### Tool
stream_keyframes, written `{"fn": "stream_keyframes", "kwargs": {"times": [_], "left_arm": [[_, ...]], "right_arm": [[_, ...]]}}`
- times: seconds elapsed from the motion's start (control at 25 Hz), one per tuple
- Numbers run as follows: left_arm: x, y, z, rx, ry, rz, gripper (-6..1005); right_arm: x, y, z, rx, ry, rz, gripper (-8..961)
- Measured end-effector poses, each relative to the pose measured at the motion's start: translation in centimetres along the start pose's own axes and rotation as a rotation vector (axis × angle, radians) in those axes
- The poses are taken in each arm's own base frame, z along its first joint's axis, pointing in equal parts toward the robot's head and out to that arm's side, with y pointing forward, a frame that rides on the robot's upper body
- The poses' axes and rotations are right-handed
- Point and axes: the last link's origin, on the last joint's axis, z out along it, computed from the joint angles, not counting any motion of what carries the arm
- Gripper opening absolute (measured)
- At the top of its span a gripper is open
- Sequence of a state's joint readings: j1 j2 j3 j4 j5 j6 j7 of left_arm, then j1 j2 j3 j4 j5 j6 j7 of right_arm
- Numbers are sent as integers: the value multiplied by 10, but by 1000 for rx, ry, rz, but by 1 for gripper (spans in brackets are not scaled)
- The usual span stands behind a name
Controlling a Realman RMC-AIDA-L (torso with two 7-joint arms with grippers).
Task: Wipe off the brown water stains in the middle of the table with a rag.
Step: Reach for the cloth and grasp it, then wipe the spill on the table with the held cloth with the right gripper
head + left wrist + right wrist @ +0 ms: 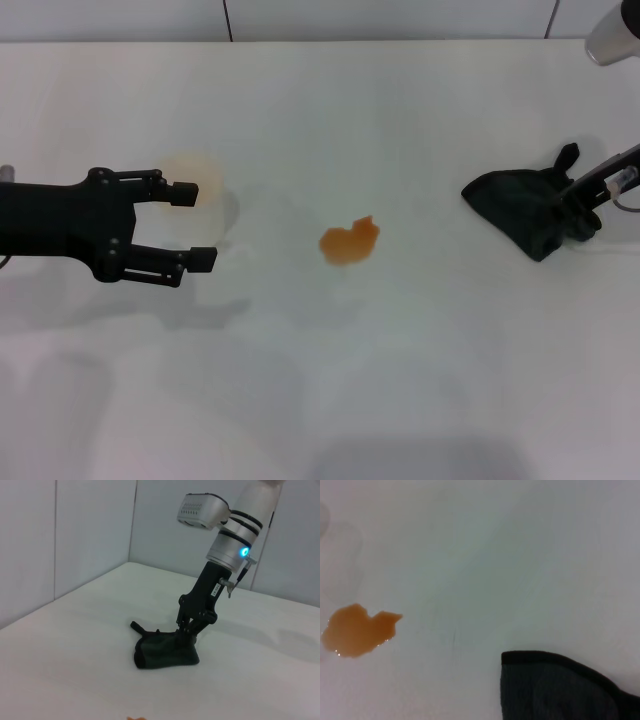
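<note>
The table (420, 380) is glossy white. The rag (525, 208) lies at three o'clock, the right gripper (189, 628) closed on its edge. The brown water stains (349, 242) sit centrally, unwiped. Advise a flat drag towards nine o'clock. The left gripper (195, 225) idles, spread, empty.

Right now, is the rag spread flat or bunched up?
Bunched up: the rag sits as a dark lumpy wad on the table, pinched by the right end effector, well clear of the brown water stains.
</note>
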State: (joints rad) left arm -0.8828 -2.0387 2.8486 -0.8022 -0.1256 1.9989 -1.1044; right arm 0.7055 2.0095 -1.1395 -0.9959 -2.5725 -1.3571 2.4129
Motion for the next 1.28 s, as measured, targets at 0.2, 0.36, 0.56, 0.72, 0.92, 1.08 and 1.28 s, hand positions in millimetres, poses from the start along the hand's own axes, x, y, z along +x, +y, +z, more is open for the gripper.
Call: {"fn": "stream_keyframes", "kwargs": {"times": [0.2,0.36,0.56,0.72,0.92,1.08,1.28], "left_arm": [[0,0,0,2,0,1,891],[0,-1,0,3,0,3,892],[0,-1,-1,7,-2,13,892],[0,-1,-1,8,-2,16,892],[0,-1,-1,9,-3,16,892],[0,-1,-1,8,-2,17,892],[2,-1,0,3,-1,22,892]], "right_arm": [[-1,3,1,-11,1,-7,73],[-5,13,4,-43,-7,-28,57],[-12,32,10,-102,-18,-59,57],[-18,49,16,-140,-13,-91,57],[-26,70,18,-193,-23,-133,57],[-30,87,20,-233,-24,-171,57],[-36,105,22,-287,-26,-207,57]]}}
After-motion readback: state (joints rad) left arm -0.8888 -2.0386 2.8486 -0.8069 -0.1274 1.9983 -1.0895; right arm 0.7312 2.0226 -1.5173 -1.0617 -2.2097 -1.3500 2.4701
